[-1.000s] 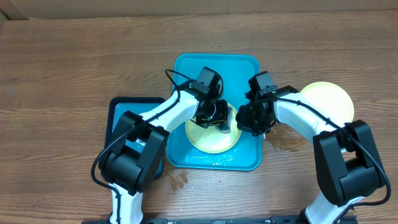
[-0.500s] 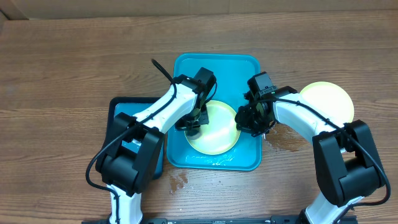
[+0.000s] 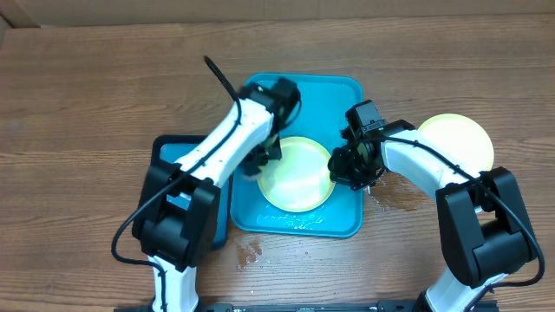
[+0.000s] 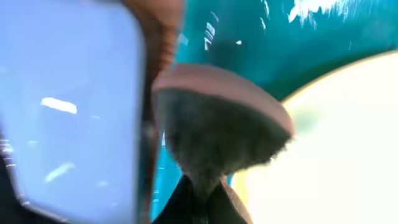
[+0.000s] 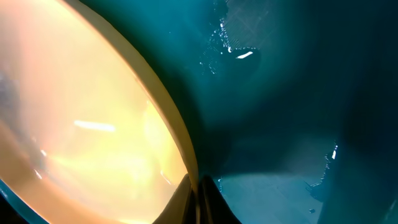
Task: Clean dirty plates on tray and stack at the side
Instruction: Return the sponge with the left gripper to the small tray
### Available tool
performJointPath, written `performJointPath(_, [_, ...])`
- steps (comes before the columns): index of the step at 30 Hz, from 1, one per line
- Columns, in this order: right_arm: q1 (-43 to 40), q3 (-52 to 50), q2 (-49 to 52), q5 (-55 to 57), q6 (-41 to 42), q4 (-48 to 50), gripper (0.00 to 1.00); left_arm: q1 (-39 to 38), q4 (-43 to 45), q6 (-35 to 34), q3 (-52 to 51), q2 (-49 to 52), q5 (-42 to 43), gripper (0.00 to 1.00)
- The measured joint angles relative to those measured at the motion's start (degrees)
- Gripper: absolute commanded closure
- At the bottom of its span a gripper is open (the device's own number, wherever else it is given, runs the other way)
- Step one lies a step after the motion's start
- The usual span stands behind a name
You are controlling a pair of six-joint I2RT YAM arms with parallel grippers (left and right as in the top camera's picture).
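A pale yellow-green plate [image 3: 297, 173] lies in the turquoise tray [image 3: 338, 95]. My right gripper [image 3: 340, 167] is shut on its right rim; the right wrist view shows the rim [image 5: 180, 149] pinched between the fingers [image 5: 198, 199]. My left gripper [image 3: 260, 159] is shut on a dark sponge [image 4: 217, 130] at the plate's left edge, over the tray's left side. A second pale yellow-green plate [image 3: 457, 139] lies on the bare wood [image 3: 87, 104] to the right. The pale blue plate is out of view.
A smaller dark-rimmed blue tray [image 3: 165, 156] sits left of the turquoise tray, partly under my left arm; it shows pale blue in the left wrist view [image 4: 68, 106]. Water gleams on the tray floor [image 5: 239, 55] and on the table near the tray's front corners [image 3: 247, 250].
My left gripper has carried the sponge leftward off the middle of the plate to its left edge. The right gripper has held still on the rim.
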Motion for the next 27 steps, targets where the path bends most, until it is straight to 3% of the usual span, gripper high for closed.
performJointPath(11, [0.0,0.0,0.0,0.2,0.1,0.0,0.96,9.6,-8.9,3.0,5.1,-10.2,-3.8,0.96])
performJointPath(17, [0.0,0.0,0.0,0.4,0.1,0.1,0.96,15.6,-1.6,3.8,-5.3,-10.7,-4.5,0.96])
performJointPath(20, [0.0,0.0,0.0,0.4,0.1,0.1,0.96,17.0,1.5,4.5,-12.9,-10.3,-3.8,0.81])
performJointPath(25, [-0.1,0.2,0.0,0.4,0.1,-1.8,0.96,18.4,1.0,5.4,-13.9,-10.3,-2.0,0.6])
performJointPath(27, [-0.2,0.8,0.0,0.7,0.1,-4.1,0.96,19.1,-0.2,5.4,-12.8,-10.7,-1.2,0.44])
